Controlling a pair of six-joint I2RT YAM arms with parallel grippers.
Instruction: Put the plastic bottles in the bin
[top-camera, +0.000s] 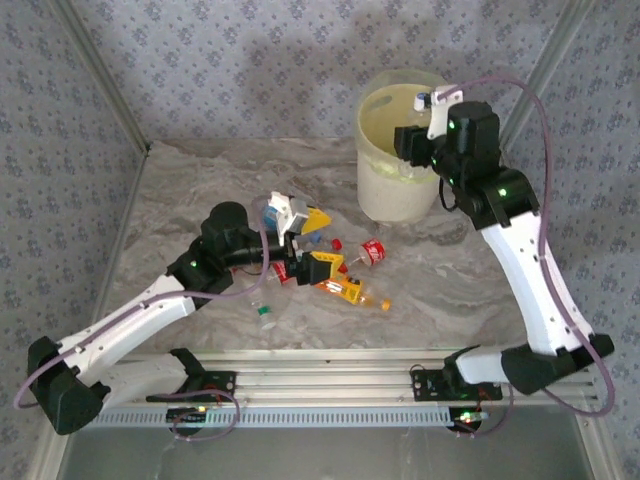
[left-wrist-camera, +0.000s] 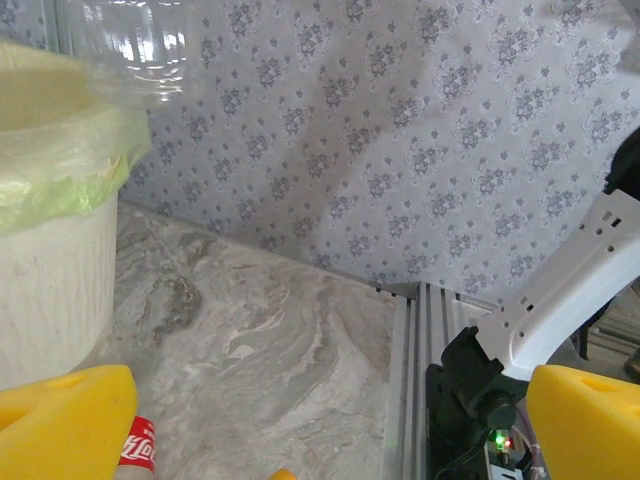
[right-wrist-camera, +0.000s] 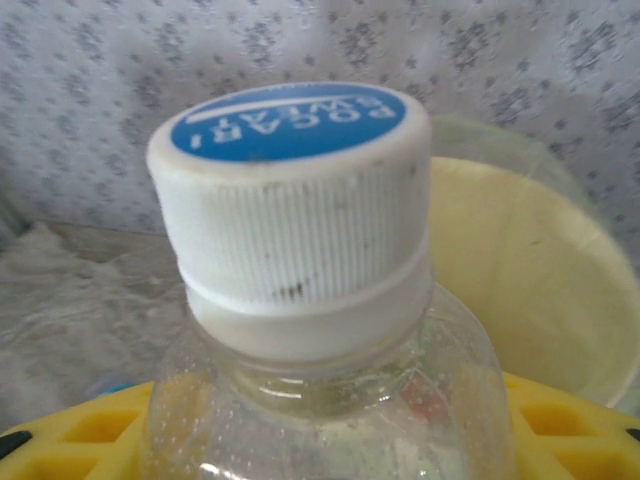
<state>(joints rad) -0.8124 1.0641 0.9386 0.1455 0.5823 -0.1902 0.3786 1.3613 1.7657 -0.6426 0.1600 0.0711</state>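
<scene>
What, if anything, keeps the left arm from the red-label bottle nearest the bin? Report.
Probably nothing, so yes: the left gripper is open, and the red-label bottle lies well below it on the table.

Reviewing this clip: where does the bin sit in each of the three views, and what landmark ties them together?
Top external: the bin stands upper right of centre, close to the back wall.
Left wrist: the bin is at the left edge, its bag folded over the rim.
Right wrist: the bin is in the right half, open mouth showing behind the white-capped bottle.
Shared landmark: the patterned wall behind the bin.
</scene>
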